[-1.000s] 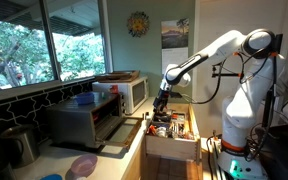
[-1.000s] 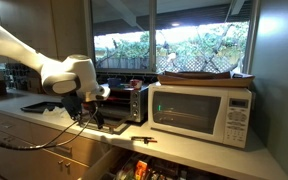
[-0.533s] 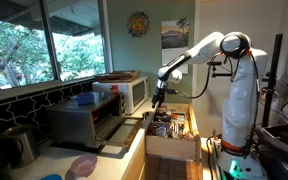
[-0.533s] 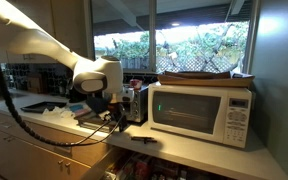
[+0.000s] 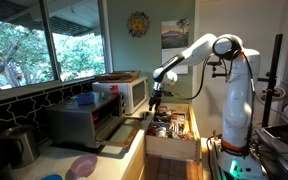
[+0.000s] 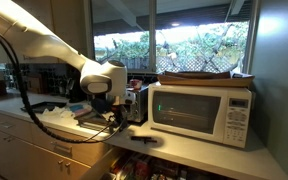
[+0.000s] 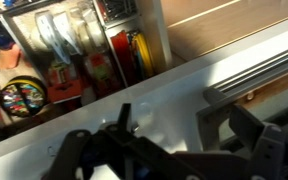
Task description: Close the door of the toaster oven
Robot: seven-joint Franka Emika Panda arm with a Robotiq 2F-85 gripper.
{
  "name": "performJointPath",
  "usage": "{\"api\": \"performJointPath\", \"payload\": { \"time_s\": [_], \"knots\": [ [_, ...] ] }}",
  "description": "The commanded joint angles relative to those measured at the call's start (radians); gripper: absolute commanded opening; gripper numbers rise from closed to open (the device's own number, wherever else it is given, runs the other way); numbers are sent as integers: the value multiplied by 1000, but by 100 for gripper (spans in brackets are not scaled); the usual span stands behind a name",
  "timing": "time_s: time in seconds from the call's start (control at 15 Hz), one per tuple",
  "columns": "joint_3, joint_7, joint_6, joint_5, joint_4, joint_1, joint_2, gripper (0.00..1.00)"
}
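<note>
The door (image 5: 124,134) of the toaster oven (image 5: 84,122) is down, lying roughly flat and reaching out from the oven's front towards the edge of the worktop (image 5: 119,158). The task is not yet done, and I judge I'm in the approach, with no contact made.

Reading an exterior view from the left, the oven sits below the window, a low grey box with a dark mouth and its door out in front. The white microwave (image 5: 131,93) stands behind it. Then comes my gripper (image 5: 156,101), hanging above and just beyond the door's free edge, over the strip of worktop beside a cluttered open drawer (image 5: 170,128).

In the wrist view the gripper (image 7: 169,140) has its fingers spread with nothing between them. A grey metal bar (image 7: 254,72) runs across at the right, which I take for the door's front rail.

Next I'd need to bring the fingers down under that free edge and sweep it up and back towards the oven until it seats. The panel looks like dark glass in a grey frame. It should swing freely, though I can't see the hinge.
</note>
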Motion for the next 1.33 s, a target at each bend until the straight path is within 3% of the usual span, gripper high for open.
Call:
{"api": "performJointPath", "payload": {
  "time_s": [0.0, 0.2, 0.33, 0.4, 0.6, 0.67, 0.73, 0.93, 1.27],
  "knots": [
    [3, -181, -228, 127, 116, -62, 108, 100],
    [16, -353, -401, 205, 217, -129, 212, 100],
    [36, -385, -515, 239, 275, -171, 265, 100],
    [48, -334, -426, 192, 199, -164, 187, 100],
    [60, -362, -486, 213, 257, -190, 248, 100],
    [67, -376, -485, 243, 265, -193, 261, 100],
    [80, -424, -485, 361, 278, -210, 287, 100],
    [105, -475, -506, 544, 298, -234, 335, 100],
    [113, -497, -497, 618, 328, -237, 398, 100]
  ]
}}
